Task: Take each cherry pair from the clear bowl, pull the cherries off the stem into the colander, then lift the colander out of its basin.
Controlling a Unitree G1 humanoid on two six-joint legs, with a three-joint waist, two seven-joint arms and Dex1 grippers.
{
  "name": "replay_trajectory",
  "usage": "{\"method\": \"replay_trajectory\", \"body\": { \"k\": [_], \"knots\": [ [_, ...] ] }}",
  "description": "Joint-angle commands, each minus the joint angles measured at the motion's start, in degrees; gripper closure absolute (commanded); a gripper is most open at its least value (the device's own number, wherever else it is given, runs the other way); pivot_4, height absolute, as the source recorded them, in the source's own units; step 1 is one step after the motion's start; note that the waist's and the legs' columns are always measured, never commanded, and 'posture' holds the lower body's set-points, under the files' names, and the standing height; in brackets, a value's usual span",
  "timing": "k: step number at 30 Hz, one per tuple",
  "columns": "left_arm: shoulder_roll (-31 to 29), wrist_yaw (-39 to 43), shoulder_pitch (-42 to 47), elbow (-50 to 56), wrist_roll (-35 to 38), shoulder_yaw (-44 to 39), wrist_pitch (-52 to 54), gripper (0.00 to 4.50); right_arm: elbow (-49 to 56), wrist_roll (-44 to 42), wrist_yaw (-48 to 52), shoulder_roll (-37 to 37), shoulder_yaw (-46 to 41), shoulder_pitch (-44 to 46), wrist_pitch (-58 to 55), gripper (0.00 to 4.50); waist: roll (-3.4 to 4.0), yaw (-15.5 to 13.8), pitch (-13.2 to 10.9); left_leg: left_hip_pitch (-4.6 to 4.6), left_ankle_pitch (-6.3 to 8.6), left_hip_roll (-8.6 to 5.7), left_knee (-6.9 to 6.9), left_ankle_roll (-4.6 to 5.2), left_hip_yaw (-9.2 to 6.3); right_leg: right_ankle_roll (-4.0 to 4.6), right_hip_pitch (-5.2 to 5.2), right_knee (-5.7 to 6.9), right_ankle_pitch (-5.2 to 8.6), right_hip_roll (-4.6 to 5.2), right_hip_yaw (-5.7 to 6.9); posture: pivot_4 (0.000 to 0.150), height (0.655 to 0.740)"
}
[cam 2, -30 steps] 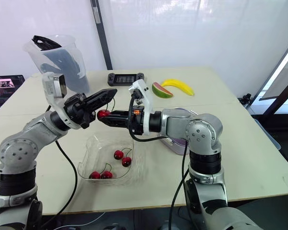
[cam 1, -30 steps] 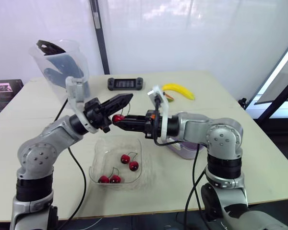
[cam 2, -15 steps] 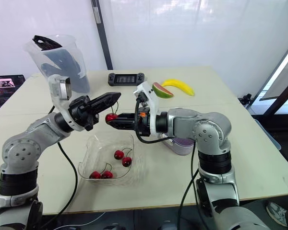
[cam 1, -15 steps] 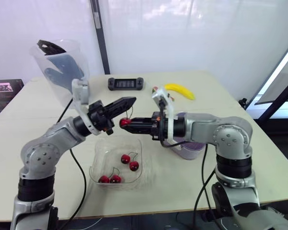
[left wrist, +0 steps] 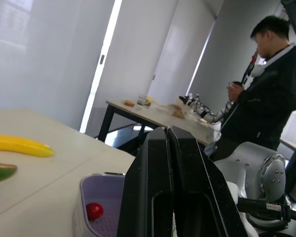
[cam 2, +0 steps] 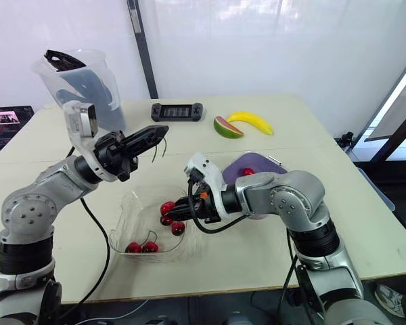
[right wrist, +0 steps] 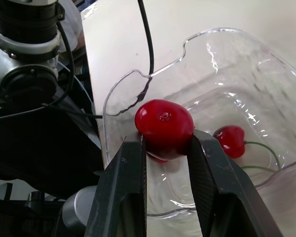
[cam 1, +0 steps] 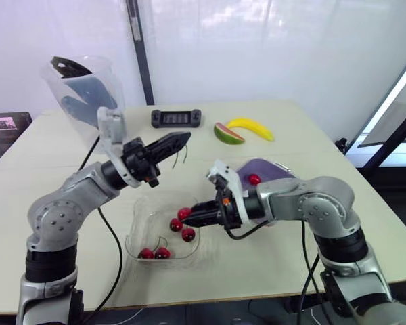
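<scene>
step in hand, as judged: stripping cherries from a stem. not all are in the colander yet.

- left gripper was raised over the table beyond the bowl, fingers pressed together on a thin green stem that hung bare from the tip.
- right gripper was low over the bowl, pinching one cherry between both fingers. this cherry sat over the bowl, not over the colander.
- one loose cherry lay in the colander, on the robot's right of the bowl.
- the bowl held a pair near its front wall and more fruit just under the right gripper.

next move, as judged: carry the pinched cherry right, over the colander rim, then spread the fingers. the bare stem needs dropping aside before the left gripper takes the next pair. lifting the colander comes later, since fruit remained in the bowl.
</scene>
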State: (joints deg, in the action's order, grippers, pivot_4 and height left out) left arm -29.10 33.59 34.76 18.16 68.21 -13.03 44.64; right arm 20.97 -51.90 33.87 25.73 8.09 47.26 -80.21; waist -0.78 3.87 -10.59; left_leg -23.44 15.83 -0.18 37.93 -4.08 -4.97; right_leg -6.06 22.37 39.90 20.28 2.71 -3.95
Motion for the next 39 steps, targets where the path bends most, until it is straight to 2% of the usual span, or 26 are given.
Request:
{"method": "replay_trajectory", "body": {
  "k": [1,7,11,14,16,20,24,26,30,32,39],
  "knots": [
    [-0.1,0.3,0.5,1.3,0.8,-1.1,-0.8,4.5,1.2,-0.6,0.4,0.2,-1.4,1.1,0.4,3.75,0.0,0.0,0.0,0.0,0.0,0.0,0.0,0.0,-0.02,0.0,0.0,0.0,0.0,0.0,0.0,0.15,0.74],
    [-0.3,0.3,0.1,1.2,0.7,-1.4,-0.8,4.5,0.0,-0.3,1.8,3.6,-4.8,2.4,1.6,3.75,-0.01,-0.2,0.0,0.0,0.0,-0.01,0.01,0.0,-0.01,0.0,-0.02,-0.01,0.0,0.01,0.01,0.15,0.74],
    [-1.7,0.8,-1.9,1.1,-0.5,-2.4,-1.1,4.5,-3.9,6.0,8.4,17.2,-4.7,4.7,7.9,3.75,-0.02,-0.8,0.0,0.0,0.0,-0.04,0.03,0.0,0.02,0.0,-0.04,-0.05,0.0,0.04,0.01,0.15,0.74],
    [-2.8,1.1,-3.8,1.7,-0.7,-3.0,-1.3,4.5,-8.0,15.8,14.6,28.4,1.8,4.6,16.7,3.75,-0.02,-1.3,0.0,0.0,0.02,-0.04,-0.01,0.04,0.06,0.0,-0.06,-0.2,0.0,-0.01,0.0,0.15,0.74],
    [-3.3,1.1,-4.8,2.1,-0.6,-3.5,-1.4,4.5,-11.5,20.6,17.9,32.6,4.9,4.5,21.2,3.75,-0.02,-1.3,0.0,0.0,0.04,-0.02,-0.02,0.06,0.07,0.0,-0.09,-0.28,0.0,-0.03,0.01,0.15,0.74],
    [-3.6,1.1,-6.7,3.0,-0.9,-3.7,-1.8,4.5,-16.9,28.1,21.5,34.8,9.5,3.9,27.0,3.75,-0.04,-1.3,0.0,0.0,0.04,0.02,-0.02,0.07,0.14,0.0,-0.07,-0.29,0.0,-0.01,-0.03,0.15,0.74],
    [-3.5,0.9,-8.4,4.2,-1.3,-3.6,-2.4,4.5,-22.7,34.3,22.3,32.5,12.6,3.0,31.4,3.75,-0.05,-1.4,0.0,0.0,0.04,0.03,-0.03,0.07,0.12,-0.01,-0.07,-0.3,0.0,0.06,-0.03,0.15,0.74],
    [-3.6,0.8,-8.9,4.6,-1.5,-3.5,-2.6,4.5,-24.5,36.4,23.1,31.5,13.4,2.4,32.7,2.8,-0.05,-1.4,0.0,0.0,0.04,0.03,-0.02,0.06,0.13,-0.03,-0.09,-0.32,-0.02,0.08,-0.03,0.15,0.74],
    [-4.0,1.1,-9.4,4.9,-2.3,-3.1,-2.9,4.5,-26.4,38.2,24.8,30.6,12.3,3.0,33.7,1.18,-0.03,-1.5,-0.1,-0.01,0.04,0.02,-0.02,0.06,0.13,-0.04,-0.08,-0.33,-0.02,0.08,-0.03,0.15,0.74],
    [-4.1,1.1,-9.4,4.9,-2.2,-3.2,-2.8,4.5,-26.1,38.0,25.4,30.1,10.8,3.7,33.7,0.11,-0.03,-1.4,-0.1,-0.01,0.04,0.02,-0.02,0.06,0.12,-0.04,-0.09,-0.34,-0.02,0.08,-0.03,0.15,0.74],
    [-5.5,1.7,-10.0,4.4,-2.1,-4.2,-2.3,4.5,-20.6,30.3,32.9,31.3,2.1,8.4,29.6,0.04,0.03,-1.5,-0.1,-0.01,0.04,0.03,-0.05,0.06,0.1,-0.04,-0.09,-0.34,-0.02,0.07,-0.02,0.15,0.74]
  ]
}}
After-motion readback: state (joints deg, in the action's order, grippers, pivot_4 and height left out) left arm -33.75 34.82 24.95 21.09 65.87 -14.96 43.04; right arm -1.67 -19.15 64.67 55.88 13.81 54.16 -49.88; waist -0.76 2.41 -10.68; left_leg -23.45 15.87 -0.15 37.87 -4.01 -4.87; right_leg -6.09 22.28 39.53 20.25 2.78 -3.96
